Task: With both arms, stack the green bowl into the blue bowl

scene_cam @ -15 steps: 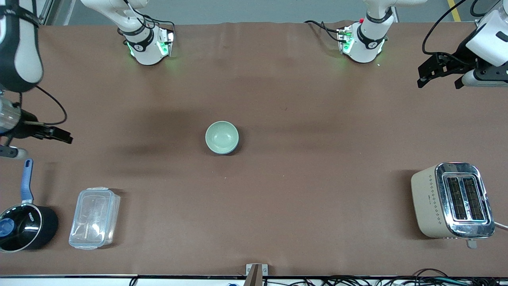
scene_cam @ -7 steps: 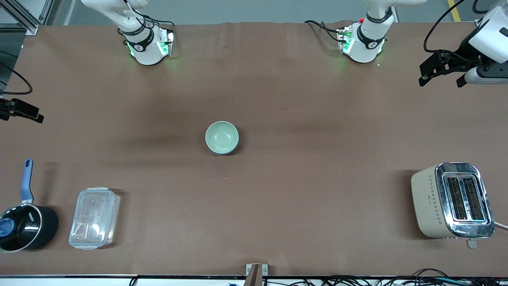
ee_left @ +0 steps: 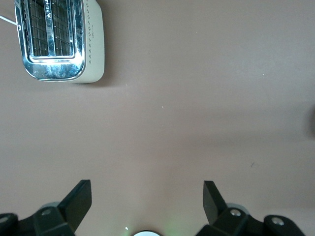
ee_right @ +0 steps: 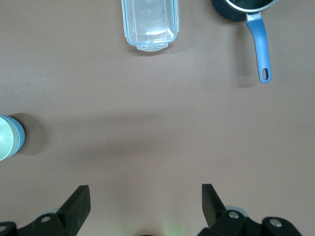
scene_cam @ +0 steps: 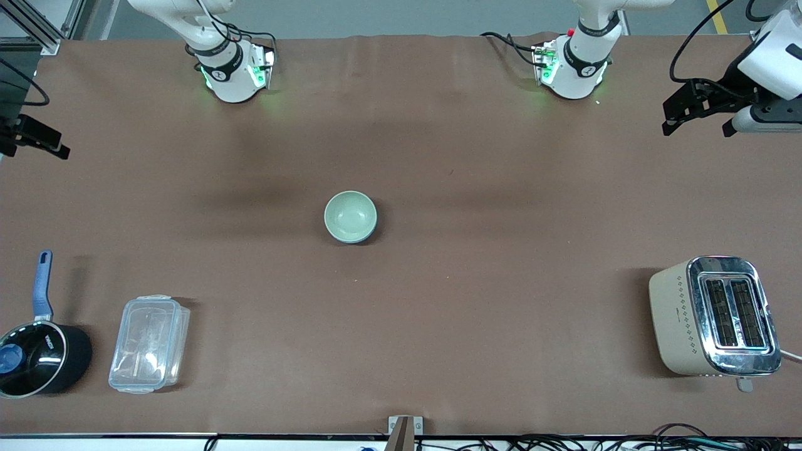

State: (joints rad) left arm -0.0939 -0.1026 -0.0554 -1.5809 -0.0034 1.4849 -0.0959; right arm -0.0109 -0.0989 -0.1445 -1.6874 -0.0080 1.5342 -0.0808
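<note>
— Two bowls, or just one? From where I stand it looks like a single bowl in the middle of the table (scene_cam: 501, 188).

— Two. The green bowl (scene_cam: 350, 217) sits upright inside the blue bowl (ee_right: 20, 137); only a thin blue edge shows around its outside. The right wrist view shows that edge more clearly. They are about midway between the two arms' ends, and nothing is touching them.

— And the arms?

— Both are up and well away from the bowls. The left gripper (ee_left: 146, 186) hangs over the left arm's end of the table with its fingers spread wide and nothing between them. The right gripper (ee_right: 143, 189) is over the right arm's end. It is spread just as wide and also holds nothing.

— What else is on the table?

— A cream toaster (scene_cam: 714, 316) with a chrome top stands at the left arm's end, nearer to the front camera than the bowls. At the right arm's end there is a black pot (scene_cam: 37, 357) with a blue handle. A clear plastic container (scene_cam: 149, 343) with its lid on lies just beside the pot, toward the middle of the table. Both are nearer to the front camera than the bowls and well apart from them.
</note>
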